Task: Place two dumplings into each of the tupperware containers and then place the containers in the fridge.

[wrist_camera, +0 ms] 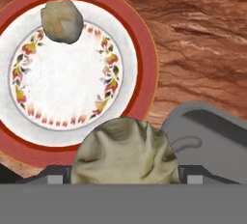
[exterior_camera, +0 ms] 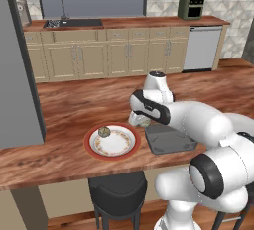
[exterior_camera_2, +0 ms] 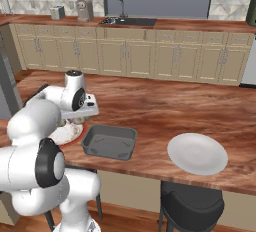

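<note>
We hold dumpling [wrist_camera: 124, 151] in gripper [exterior_camera: 141, 121], jaws clamped on it, above plate's [exterior_camera: 93, 149] right rim. Second dumpling [exterior_camera: 104, 131] on plate (far-left edge). Dark tray [exterior_camera: 169, 140] beside plate; bare counter [exterior_camera: 74, 102] beyond.

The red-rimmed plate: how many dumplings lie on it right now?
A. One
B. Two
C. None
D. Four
A. One dumpling sits near the rim of the red-rimmed plate; another dumpling is between the fingers of the gripper, off the plate.

Glossy wood counter [exterior_camera: 69, 110], lumpy matt dumpling [wrist_camera: 124, 151]
</note>
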